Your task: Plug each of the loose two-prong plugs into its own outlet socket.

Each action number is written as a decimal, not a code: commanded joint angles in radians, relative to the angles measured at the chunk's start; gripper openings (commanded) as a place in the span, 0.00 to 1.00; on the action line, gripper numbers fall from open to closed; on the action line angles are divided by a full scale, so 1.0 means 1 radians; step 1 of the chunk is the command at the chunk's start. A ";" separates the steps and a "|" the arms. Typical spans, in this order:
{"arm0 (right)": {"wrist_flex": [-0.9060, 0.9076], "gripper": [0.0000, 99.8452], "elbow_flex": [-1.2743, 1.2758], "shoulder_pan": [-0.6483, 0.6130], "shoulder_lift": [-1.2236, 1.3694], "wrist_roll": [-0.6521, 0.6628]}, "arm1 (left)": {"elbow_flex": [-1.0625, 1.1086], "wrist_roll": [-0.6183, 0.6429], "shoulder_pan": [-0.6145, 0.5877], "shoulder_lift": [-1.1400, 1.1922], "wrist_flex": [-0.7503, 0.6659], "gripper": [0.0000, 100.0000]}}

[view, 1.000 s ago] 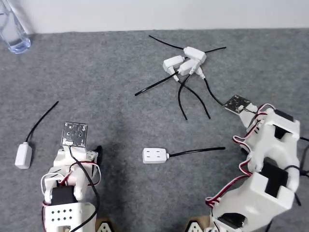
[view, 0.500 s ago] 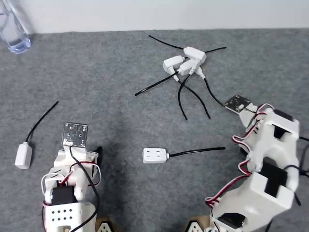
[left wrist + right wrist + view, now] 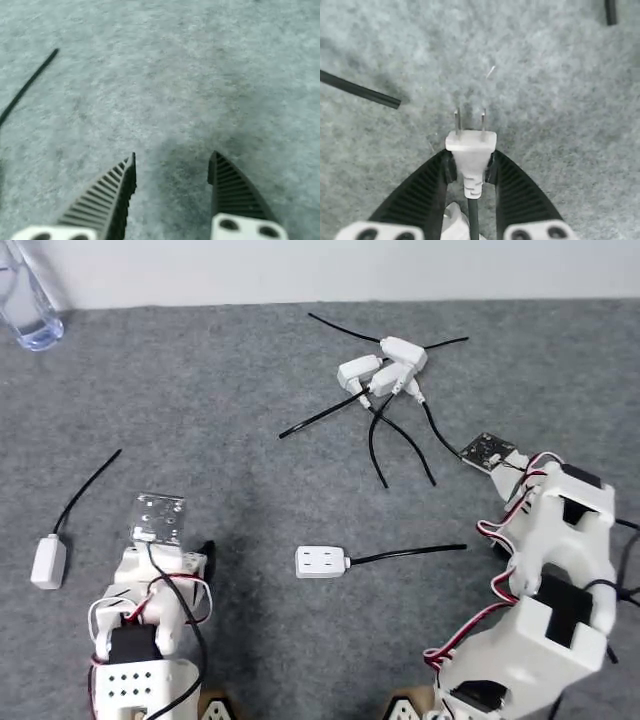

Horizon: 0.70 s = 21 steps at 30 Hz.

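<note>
Right jaws pinch plug (image 3: 470, 150), prongs ahead — outlet socket (image 3: 321, 561) lies between arms (left jaws spread, empty).

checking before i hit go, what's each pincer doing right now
left pincer: open, holding nothing.
right pincer: shut on a white two-prong plug, prongs pointing away from it.

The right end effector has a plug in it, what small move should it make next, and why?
Probably swing the right end effector toward the white outlet socket at mid-table. It is shut on the plug, whose two prongs stick out free over carpet, and that socket lies face up, slots unfilled.
</note>
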 commanded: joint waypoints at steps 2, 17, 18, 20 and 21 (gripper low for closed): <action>0.180 0.01 -0.137 -0.054 -0.124 -0.006 | -0.005 0.014 0.084 -0.011 -0.066 0.22; 0.650 0.01 -0.278 -0.615 -0.401 -0.233 | 0.085 0.707 0.348 -0.011 -0.528 0.23; 0.645 0.01 -0.278 -0.650 -0.401 -0.256 | 0.085 0.747 0.374 -0.011 -0.528 0.23; 0.644 0.01 -0.278 -0.723 -0.401 -0.293 | 0.085 0.798 0.408 -0.011 -0.528 0.23; 0.644 0.01 -0.278 -0.763 -0.403 -0.313 | 0.085 0.813 0.417 -0.011 -0.528 0.23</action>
